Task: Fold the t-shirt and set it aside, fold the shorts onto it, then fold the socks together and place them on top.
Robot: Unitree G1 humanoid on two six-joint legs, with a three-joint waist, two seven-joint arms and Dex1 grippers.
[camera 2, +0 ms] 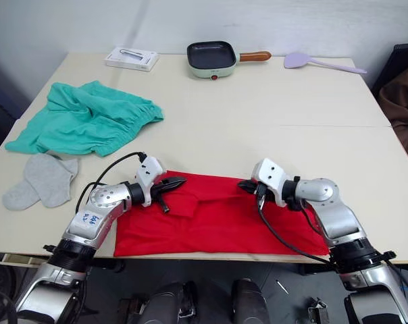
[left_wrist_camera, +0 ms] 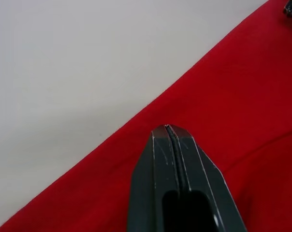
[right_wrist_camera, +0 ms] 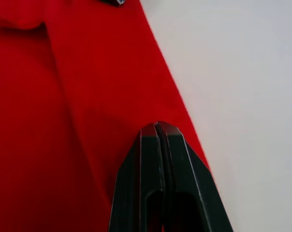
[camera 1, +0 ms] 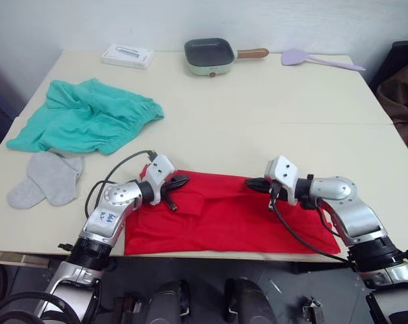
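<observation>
So both jaws pressed together, left gripper (camera 1: 179, 182) & right gripper (camera 1: 256, 183) resting at the t-shirt (camera 1: 224, 219) far edge (prob. to pinch it for folding); shorts (camera 1: 89, 115), socks (camera 1: 47, 178) wait on surface (camera 1: 258, 101).

Table (camera 1: 258, 101) holds t-shirt (camera 1: 231, 219), shorts (camera 1: 86, 116), socks (camera 1: 47, 179), pan (camera 1: 209, 55).

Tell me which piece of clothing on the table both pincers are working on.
The red t-shirt at the table's near edge. The teal shorts and grey socks lie apart, off to the robot's left.
</observation>
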